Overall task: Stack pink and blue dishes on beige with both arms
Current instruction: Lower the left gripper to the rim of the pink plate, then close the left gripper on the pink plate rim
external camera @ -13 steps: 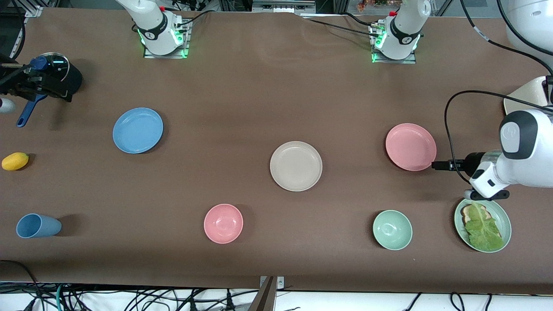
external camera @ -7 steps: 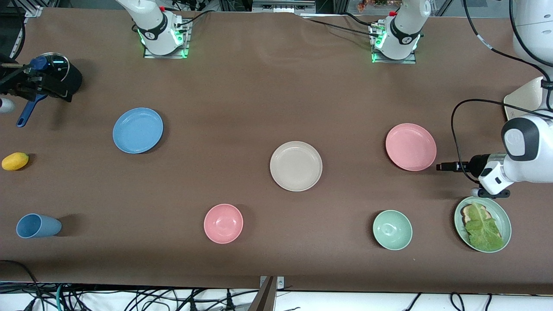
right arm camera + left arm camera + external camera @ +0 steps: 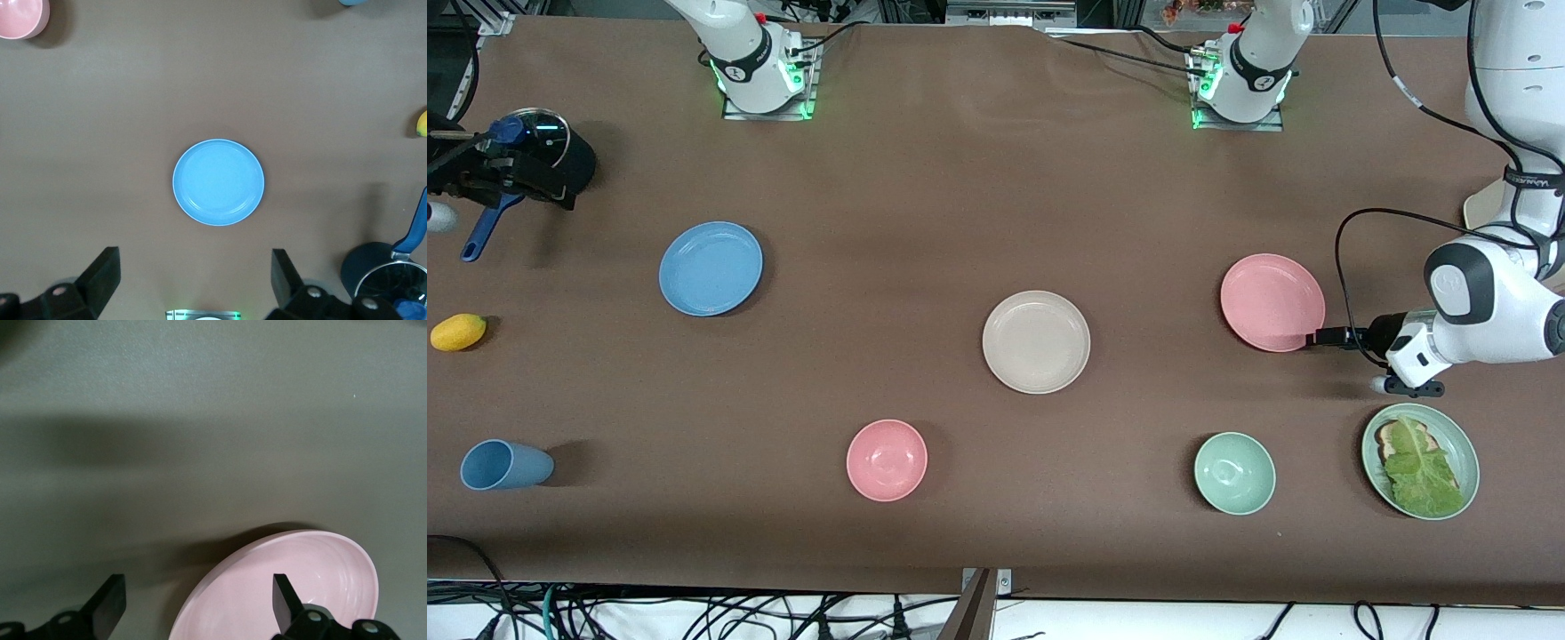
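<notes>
The pink plate [image 3: 1272, 301] lies toward the left arm's end of the table. My left gripper [image 3: 1316, 339] is low at the plate's nearer rim. In the left wrist view the left gripper [image 3: 198, 587] is open, with one finger over the pink plate [image 3: 300, 567] and the other over bare table. The beige plate [image 3: 1036, 341] sits mid-table. The blue plate [image 3: 711, 268] lies toward the right arm's end. My right gripper [image 3: 195, 260] hangs open high above the blue plate [image 3: 218, 182], at the edge of the front view.
Nearer the camera are a pink bowl [image 3: 887, 460], a green bowl [image 3: 1234, 473], a green plate with lettuce [image 3: 1420, 461] and a blue cup [image 3: 503, 465]. A lemon [image 3: 458, 331] and a dark pot [image 3: 538, 156] sit at the right arm's end. A cream toaster [image 3: 1489, 212] stands by the left arm.
My left gripper backed slightly off the pink plate, then came in again and now reaches its rim. The plates have not moved.
</notes>
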